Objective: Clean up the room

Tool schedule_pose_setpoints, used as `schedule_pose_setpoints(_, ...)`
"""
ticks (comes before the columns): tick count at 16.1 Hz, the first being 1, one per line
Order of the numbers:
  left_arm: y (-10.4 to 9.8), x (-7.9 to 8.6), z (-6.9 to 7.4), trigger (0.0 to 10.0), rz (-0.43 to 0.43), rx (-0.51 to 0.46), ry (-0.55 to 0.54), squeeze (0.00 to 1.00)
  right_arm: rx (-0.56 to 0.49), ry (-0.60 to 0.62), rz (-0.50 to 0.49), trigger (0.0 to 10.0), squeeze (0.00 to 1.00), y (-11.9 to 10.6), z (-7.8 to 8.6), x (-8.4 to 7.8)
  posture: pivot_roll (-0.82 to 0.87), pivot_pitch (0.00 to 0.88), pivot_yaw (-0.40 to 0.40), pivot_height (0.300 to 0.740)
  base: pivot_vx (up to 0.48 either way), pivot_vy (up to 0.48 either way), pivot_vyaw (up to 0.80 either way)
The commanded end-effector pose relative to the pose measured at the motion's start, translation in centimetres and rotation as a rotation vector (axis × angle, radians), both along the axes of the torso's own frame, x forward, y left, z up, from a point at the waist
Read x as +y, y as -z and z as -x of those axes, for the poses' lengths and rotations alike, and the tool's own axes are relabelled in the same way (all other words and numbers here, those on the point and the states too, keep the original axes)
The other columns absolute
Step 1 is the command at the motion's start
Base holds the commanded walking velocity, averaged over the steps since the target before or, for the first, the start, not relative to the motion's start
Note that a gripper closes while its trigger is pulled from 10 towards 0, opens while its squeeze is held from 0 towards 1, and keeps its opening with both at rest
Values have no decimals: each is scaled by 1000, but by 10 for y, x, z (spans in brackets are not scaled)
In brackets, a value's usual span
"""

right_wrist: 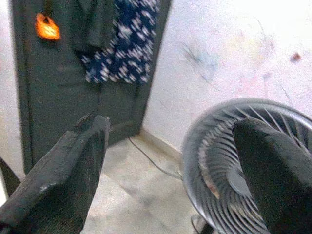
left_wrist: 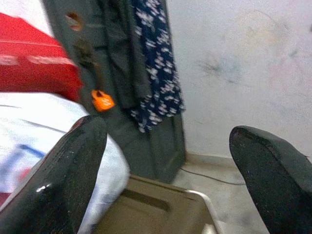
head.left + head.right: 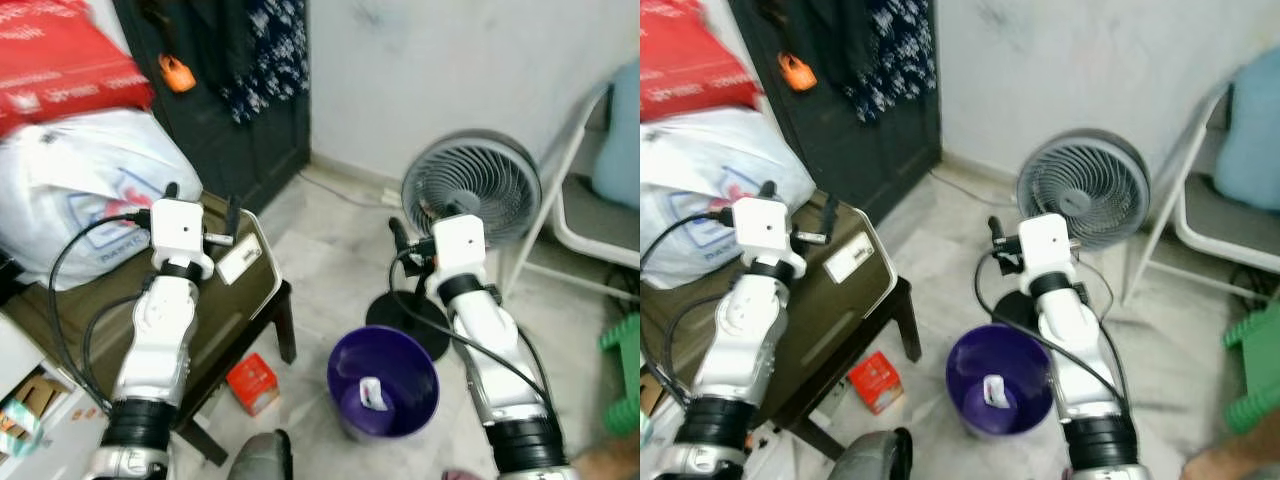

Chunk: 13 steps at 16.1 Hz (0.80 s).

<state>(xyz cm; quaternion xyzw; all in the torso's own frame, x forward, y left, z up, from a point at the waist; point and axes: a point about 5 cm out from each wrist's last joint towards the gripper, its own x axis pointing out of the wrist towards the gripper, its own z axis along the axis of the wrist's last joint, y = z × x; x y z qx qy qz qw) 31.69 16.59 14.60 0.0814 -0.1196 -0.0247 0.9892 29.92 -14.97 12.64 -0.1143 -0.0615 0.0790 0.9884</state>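
The left end effector [image 2: 165, 161] hung above the near left surface [image 3: 225, 300], a dark olive low table, with its fingers [image 2: 58, 180] spread wide and nothing between them. The right end effector [image 1: 170, 165] was raised over the floor [image 3: 320, 250] to the right, also released and empty, pointing at the fan [image 3: 471, 187] that stood by the far wall.

A purple bin [image 3: 383, 383] sat on the floor between the two arms, near the robot, with a small white scrap [image 3: 372, 393] lying inside it. A red box [image 3: 251, 383] lay on the floor just left of the bin, beside the table leg. A white bag [image 3: 90, 195] rested on the far left part of the surface, with a red bag [image 3: 60, 60] on top of it. Behind them stood a dark door [image 3: 250, 110] with an orange padlock [image 3: 177, 73] and a patterned cloth [image 3: 268, 55] hanging on it. A white chair frame [image 3: 580, 215] stood at the far right, with a green stool [image 3: 622, 385] nearer.
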Motion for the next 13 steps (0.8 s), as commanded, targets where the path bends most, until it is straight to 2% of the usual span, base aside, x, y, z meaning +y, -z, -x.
schedule_pose_setpoints(1,5,9,2,10000,0,13,-47,0,-13,-18,11,10000,0,-4,-5,3,-22,0,56,740,0,0,800)
schedule_pose_setpoints(6,4,28,0,10000,21,-1,-136,0,-52,-44,0,10000,0,-15,-18,16,-13,0,47,740,0,0,800)
schedule_pose_setpoints(11,8,29,2,10000,30,3,-148,0,-59,-46,1,10000,0,-15,-22,17,-10,0,43,740,0,0,800)
schedule_pose_setpoints(13,10,27,5,10000,38,14,-113,0,-61,-40,4,10000,0,-15,-22,17,-15,0,44,740,0,0,800)
